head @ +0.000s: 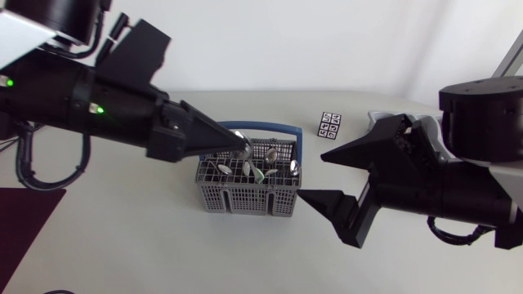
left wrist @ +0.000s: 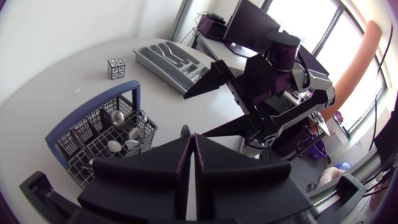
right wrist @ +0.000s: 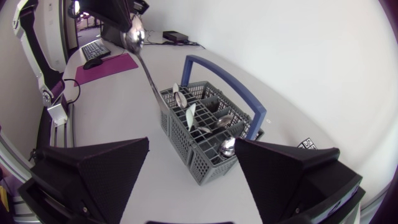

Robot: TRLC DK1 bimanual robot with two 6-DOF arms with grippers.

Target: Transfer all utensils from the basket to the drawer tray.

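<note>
A grey mesh basket (head: pixel 245 194) with a blue handle (head: pixel 282 128) stands mid-table and holds several metal utensils (head: pixel 260 170). My left gripper (head: pixel 243 149) hangs over its back left corner, shut on a spoon (right wrist: pixel 134 32). The spoon's bowl is at the fingers and its handle slants down to the basket (right wrist: pixel 208 134). My right gripper (head: pixel 315 175) is open just right of the basket, which lies ahead of its spread fingers (right wrist: pixel 106 168) in the right wrist view. The grey drawer tray (left wrist: pixel 168 57) lies to the right of the basket (left wrist: pixel 99 140), largely hidden by my right arm in the head view.
A small black-and-white marker cube (head: pixel 330 126) sits behind the basket to the right, between basket and tray (left wrist: pixel 115 67). A dark purple mat (head: pixel 20 224) lies at the table's front left.
</note>
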